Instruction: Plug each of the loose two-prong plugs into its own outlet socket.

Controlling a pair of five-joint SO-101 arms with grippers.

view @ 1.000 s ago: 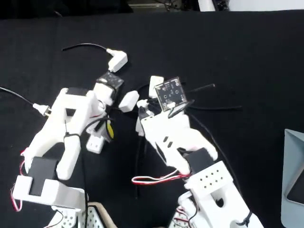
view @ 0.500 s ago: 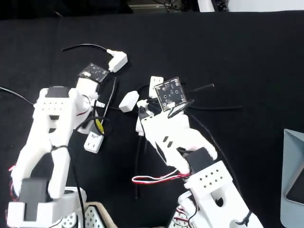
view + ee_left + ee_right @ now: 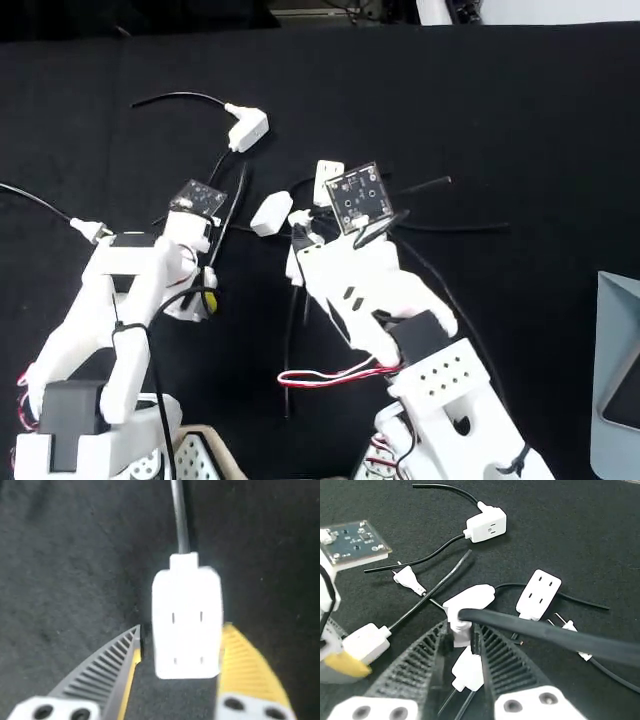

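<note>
Robot's left claw (image 3: 181, 631) settles over outlet socket (image 3: 186, 615)
Open, it has swung back to straddle the socket on the black surface (image 3: 500, 120); the right claw (image 3: 462, 630) stays clamped on a white plug (image 3: 470, 597).

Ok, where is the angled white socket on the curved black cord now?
In the high view the angled socket lies on the far side of the table, left of centre, beyond the left arm and apart from it.

Outlet socket (image 3: 186, 617) showing white, its cord (image 3: 179, 515) black. Plug (image 3: 469, 600) showing white. Left gripper (image 3: 182, 630) wearing ribbed yellow and grey; right gripper (image 3: 460, 632) wearing ribbed black. Tablecloth (image 3: 60, 555) showing black.
</note>
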